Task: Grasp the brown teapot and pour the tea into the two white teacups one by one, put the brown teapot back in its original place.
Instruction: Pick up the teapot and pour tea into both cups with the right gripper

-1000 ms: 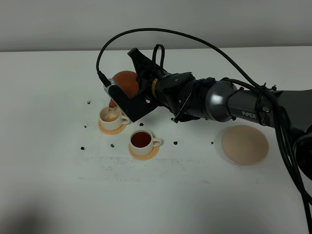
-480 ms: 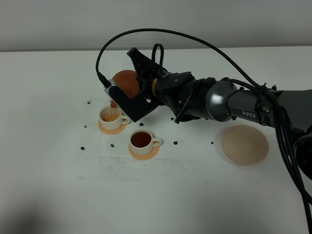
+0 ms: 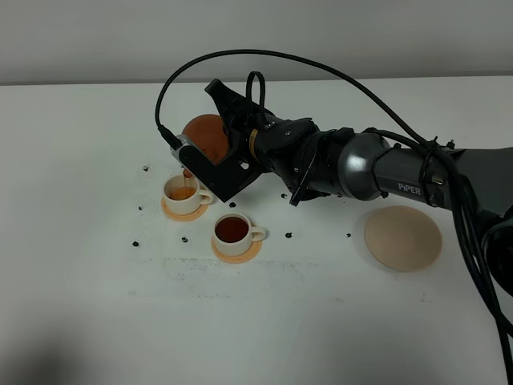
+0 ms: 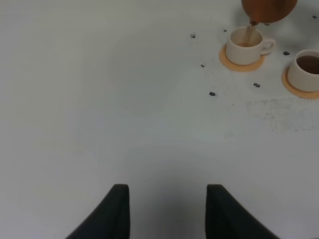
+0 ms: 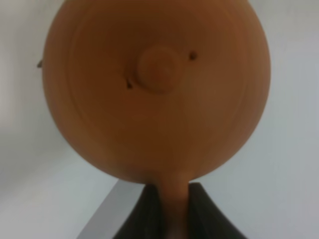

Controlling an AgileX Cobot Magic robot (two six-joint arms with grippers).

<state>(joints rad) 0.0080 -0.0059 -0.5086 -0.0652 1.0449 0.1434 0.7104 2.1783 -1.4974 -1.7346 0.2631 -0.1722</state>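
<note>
The brown teapot [image 3: 204, 136] hangs tilted above the table, spout down over the left white teacup [image 3: 183, 192], and a thin stream of tea runs into it. My right gripper [image 3: 231, 136] is shut on the teapot's loop handle; in the right wrist view its fingers [image 5: 142, 214] clamp the handle below the lidded teapot [image 5: 157, 89]. The other teacup [image 3: 232, 231] holds dark tea. The pale beige disc [image 3: 402, 238] lies bare at the right. My left gripper [image 4: 167, 199] is open and empty, well away from the cups [image 4: 245, 45], [image 4: 306, 69].
Each cup stands on a small orange coaster [image 3: 237, 250]. Small black specks [image 3: 288, 235] dot the white table around the cups. The right arm and its cables [image 3: 385, 172] reach across the middle.
The teapot has tipped slightly further and keeps pouring. The left cup has gone from pale and nearly empty to holding amber tea. The left gripper has not moved.
</note>
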